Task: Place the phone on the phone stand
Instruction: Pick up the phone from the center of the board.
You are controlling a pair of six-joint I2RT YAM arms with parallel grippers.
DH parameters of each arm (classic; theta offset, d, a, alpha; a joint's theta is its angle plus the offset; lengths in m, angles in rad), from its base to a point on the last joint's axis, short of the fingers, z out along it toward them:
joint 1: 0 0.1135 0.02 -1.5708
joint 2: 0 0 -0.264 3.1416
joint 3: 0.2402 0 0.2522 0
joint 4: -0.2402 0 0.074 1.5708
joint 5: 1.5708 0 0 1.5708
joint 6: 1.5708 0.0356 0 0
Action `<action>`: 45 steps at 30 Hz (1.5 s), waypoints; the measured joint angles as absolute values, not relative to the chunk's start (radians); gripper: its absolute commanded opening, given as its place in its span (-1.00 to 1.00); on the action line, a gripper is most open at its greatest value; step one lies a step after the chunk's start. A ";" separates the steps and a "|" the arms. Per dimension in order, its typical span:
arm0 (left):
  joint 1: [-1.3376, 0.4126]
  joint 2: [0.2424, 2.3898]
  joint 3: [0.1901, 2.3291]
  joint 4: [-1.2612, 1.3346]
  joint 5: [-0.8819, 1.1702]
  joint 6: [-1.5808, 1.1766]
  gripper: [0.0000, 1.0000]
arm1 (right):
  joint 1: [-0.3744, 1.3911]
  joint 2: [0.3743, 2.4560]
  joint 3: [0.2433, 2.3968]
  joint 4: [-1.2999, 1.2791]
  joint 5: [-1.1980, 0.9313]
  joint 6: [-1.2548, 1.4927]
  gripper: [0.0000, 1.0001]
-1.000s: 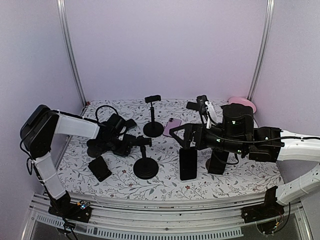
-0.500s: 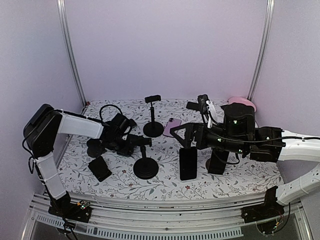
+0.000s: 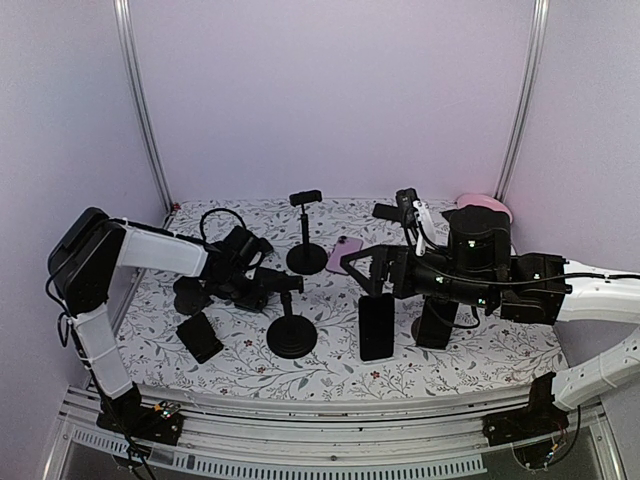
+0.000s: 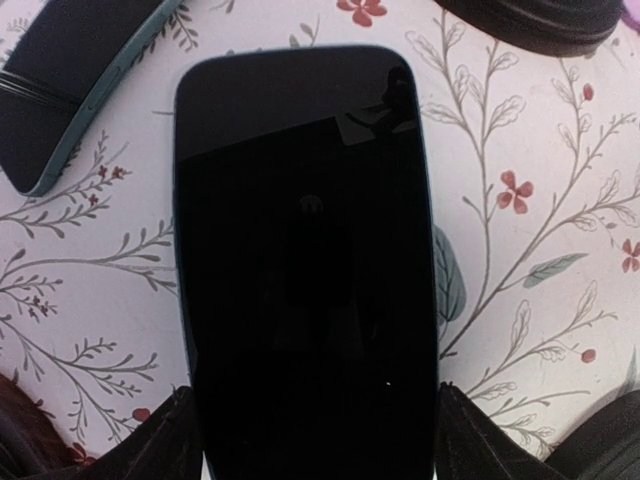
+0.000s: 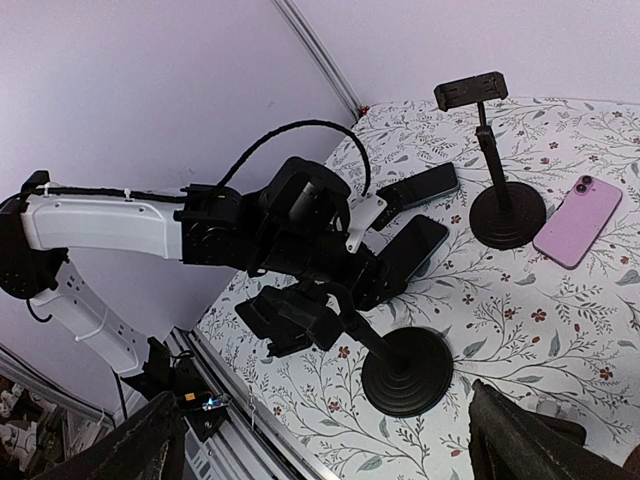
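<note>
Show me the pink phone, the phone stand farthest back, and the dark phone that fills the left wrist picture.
pink phone (image 3: 343,253), top view, middle of its back.
far phone stand (image 3: 306,259), top view, its round base.
dark phone (image 4: 305,270), left wrist view, centre of its screen.

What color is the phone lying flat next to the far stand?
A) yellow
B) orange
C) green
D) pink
D: the phone lying flat on the flowered cloth beside the far stand is pink, with its camera corner pointing away from the arms.
</note>
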State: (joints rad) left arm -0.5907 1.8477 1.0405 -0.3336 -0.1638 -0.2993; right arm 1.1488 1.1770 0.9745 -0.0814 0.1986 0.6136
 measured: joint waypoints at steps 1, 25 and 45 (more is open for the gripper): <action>-0.591 1.846 1.038 -0.330 -0.163 -0.299 -0.07 | 1.149 1.177 0.974 -0.082 0.199 0.614 0.98; -0.586 1.753 0.918 -0.276 -0.137 -0.312 -0.16 | 1.149 1.170 0.967 -0.081 0.199 0.614 0.98; -0.584 1.654 0.884 -0.277 -0.126 -0.324 -0.18 | 1.149 1.173 0.967 -0.081 0.199 0.615 0.98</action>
